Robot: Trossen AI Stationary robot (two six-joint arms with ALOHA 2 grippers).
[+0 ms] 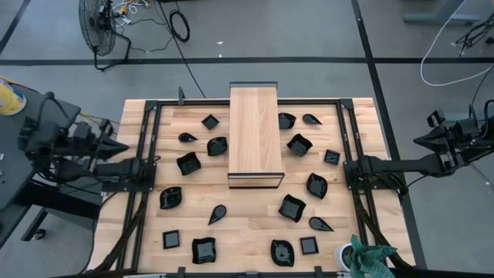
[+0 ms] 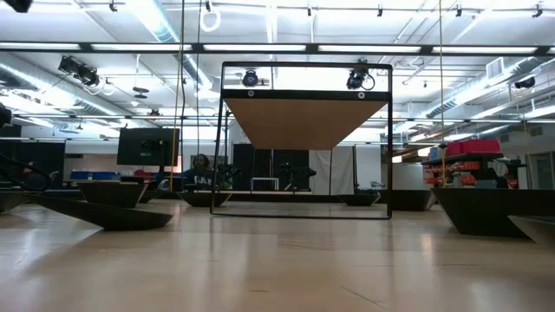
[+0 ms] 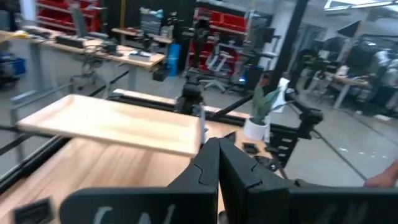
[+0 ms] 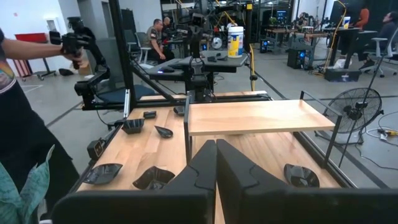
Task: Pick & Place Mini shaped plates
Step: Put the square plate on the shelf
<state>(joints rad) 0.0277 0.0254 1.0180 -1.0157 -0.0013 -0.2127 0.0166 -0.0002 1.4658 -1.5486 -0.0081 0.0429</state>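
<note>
The mini shaped plates (image 1: pixel 292 208) lie all over the table (image 1: pixel 255 232), on both sides of the long wooden board (image 1: pixel 255 133). The left gripper (image 3: pixel 217 146) is moving over the table's left edge and the right gripper (image 4: pixel 216 148) waits off the table's right side, both pinched closed and holding nothing. The plates look light, hard, shiny and slippery, so pinching one by its raised rim seems best.

grey floor (image 1: pixel 309 31), standing fan (image 1: pixel 98 23), ceiling strip lights (image 2: pixel 165 22)
</note>
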